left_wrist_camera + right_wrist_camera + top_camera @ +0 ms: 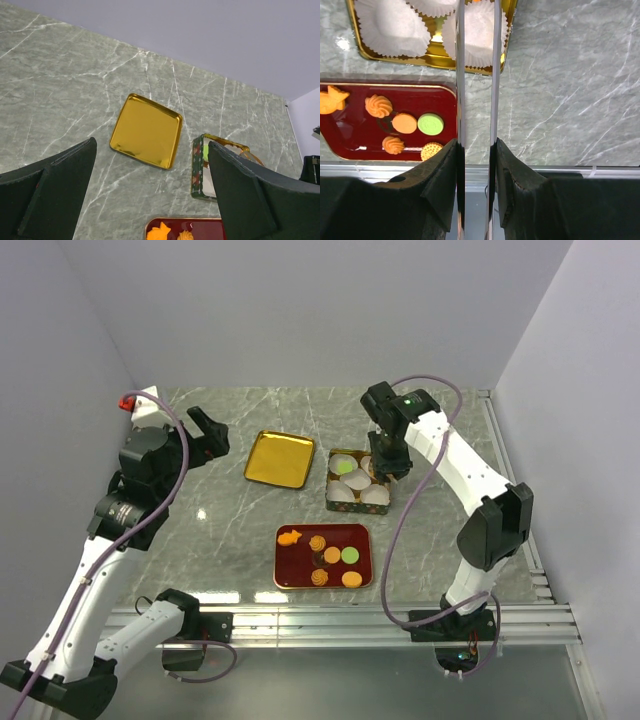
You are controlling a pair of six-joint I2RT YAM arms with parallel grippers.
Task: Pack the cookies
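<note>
Several cookies lie on a red tray: an orange fish, a green disc, orange discs and swirls. They also show in the right wrist view, with the fish and green disc. A patterned box holds white paper cups, and one cup holds a green cookie. My right gripper hangs over the box's right side. Its long metal blades stand narrowly apart, with a sliver of orange cookie between them at the frame's top edge. My left gripper is open and empty, left of the gold lid.
A gold lid lies upturned left of the box and shows in the left wrist view. The box edge and the red tray's corner show there too. Metal rails run along the table's near and right edges.
</note>
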